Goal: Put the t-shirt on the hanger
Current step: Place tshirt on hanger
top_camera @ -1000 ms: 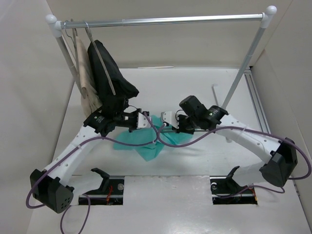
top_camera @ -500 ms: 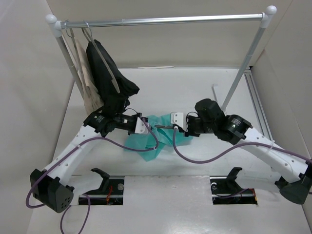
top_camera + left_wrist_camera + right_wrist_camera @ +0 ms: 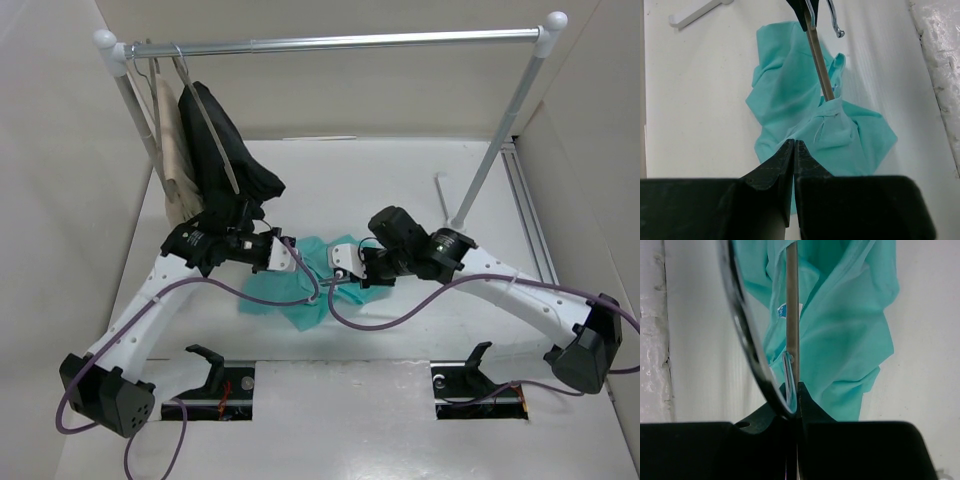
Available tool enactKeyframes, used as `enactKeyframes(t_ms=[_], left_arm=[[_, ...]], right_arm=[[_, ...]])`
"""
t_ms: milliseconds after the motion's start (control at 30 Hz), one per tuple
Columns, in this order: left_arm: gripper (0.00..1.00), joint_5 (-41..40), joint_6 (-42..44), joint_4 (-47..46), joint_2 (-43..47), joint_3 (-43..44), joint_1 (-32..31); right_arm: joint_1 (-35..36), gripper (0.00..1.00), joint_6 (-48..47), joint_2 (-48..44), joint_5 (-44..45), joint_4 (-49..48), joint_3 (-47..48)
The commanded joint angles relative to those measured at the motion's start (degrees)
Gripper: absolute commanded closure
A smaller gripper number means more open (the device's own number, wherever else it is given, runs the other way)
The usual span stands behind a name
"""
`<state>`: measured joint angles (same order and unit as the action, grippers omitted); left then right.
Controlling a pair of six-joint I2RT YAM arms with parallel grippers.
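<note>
Right pincer [image 3: 792,390] swings back inward, clenched on the hanger [image 3: 792,300] — left pincer [image 3: 794,145] pinches the t-shirt [image 3: 785,85]. Limp, light cotton — best gripped at an edge, not mid-cloth.

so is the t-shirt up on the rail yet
No, the t-shirt lies crumpled on the table, well below the rail.

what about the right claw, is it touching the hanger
Touching. The right wrist view shows the right claw shut on the hanger, its rod running down between the fingers.
</note>
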<state>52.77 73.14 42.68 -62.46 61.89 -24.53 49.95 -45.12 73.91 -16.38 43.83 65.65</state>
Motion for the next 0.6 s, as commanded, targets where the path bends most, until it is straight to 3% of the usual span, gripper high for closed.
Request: enactKeyframes(t_ms=[0,133,367,567], left_arm=[[1.00,2.7,0.2,0.5,1.6,0.1,0.3],[0.90,-1.1,3.3,5.5,0.3,-1.5,0.3],[0.53,0.1,7.1,14.5,-2.8,-1.5,0.3],[0.44,0.1,3.6,15.2,-3.9,-2.9,0.3]], right_arm=[[0.6,1.00,-2.8,-1.1,-3.1,-1.2,3.3],[0.6,1.00,-1.6,-2.5,-4.4,-2.5,2.0],[0.6,1.00,0.3,-3.5,-5.4,-5.9,0.2],[0.6,1.00,0.8,-3.5,-5.4,-7.4,-0.3]])
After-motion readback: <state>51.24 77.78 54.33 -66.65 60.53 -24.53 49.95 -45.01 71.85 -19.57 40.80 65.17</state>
